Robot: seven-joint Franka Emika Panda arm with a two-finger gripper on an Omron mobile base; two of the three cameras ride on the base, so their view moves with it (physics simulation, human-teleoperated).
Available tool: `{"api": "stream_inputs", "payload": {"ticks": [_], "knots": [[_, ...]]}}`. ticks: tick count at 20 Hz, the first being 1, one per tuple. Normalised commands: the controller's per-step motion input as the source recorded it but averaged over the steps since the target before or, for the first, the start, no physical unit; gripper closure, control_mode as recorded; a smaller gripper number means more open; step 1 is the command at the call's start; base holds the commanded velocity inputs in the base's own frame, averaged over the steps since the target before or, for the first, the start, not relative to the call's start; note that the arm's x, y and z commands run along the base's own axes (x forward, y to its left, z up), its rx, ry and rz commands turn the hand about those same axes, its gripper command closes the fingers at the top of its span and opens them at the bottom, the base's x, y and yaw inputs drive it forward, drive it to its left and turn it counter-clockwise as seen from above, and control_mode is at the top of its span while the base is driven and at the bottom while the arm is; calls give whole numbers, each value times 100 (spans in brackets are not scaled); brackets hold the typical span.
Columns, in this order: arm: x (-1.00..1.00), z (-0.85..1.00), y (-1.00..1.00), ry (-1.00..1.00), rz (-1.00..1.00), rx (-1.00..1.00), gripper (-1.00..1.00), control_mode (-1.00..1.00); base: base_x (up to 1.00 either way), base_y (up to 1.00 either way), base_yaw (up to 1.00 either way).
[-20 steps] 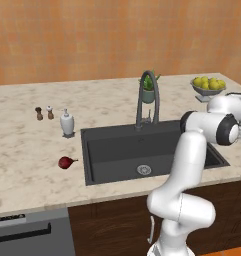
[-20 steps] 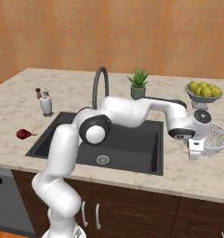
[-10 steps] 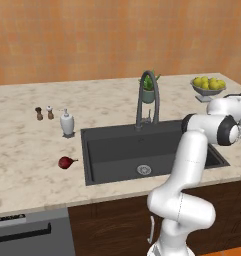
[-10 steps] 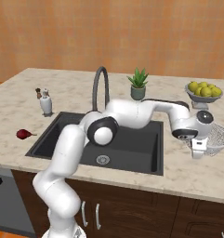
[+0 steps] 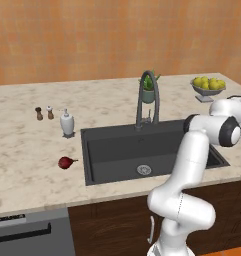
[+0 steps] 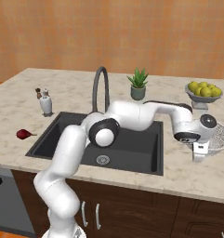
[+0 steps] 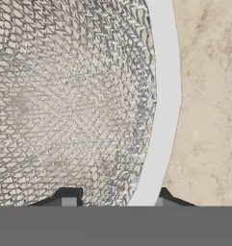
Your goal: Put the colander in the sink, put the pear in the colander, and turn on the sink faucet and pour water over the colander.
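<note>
The colander (image 6: 220,137) sits on the counter right of the sink (image 6: 132,145), in front of the fruit bowl. In the hand view its speckled mesh (image 7: 64,96) spreads to the left and its white rim curves down between my fingertips. My gripper (image 6: 199,151) (image 7: 116,201) is open and straddles that rim at the colander's near left edge, one finger inside the bowl and one outside. The dark red pear (image 5: 65,162) (image 6: 23,134) lies on the counter left of the sink (image 5: 122,150). The faucet (image 5: 142,100) (image 6: 100,83) arches over the basin's back edge.
A grey footed bowl of yellow fruit (image 6: 204,90) (image 5: 208,85) stands just behind the colander. A potted plant (image 6: 138,86) is behind the sink. A white soap bottle (image 5: 67,123) and two shakers (image 5: 39,113) stand to the sink's left.
My gripper has moved down and slightly right onto the colander's rim. The colander, the pear and the base stay where they were.
</note>
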Motion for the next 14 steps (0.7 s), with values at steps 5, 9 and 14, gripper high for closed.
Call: {"api": "stream_inputs", "payload": {"ticks": [5, 9, 14], "knots": [[-8, -19, 40, 1, 2, 0, 100, -100, 0, 0, 0], [-41, 27, 40, 0, 3, 0, 100, -100, 0, 0, 0], [-47, 45, 68, -10, 12, 0, 100, -100, 0, 0, 0]]}}
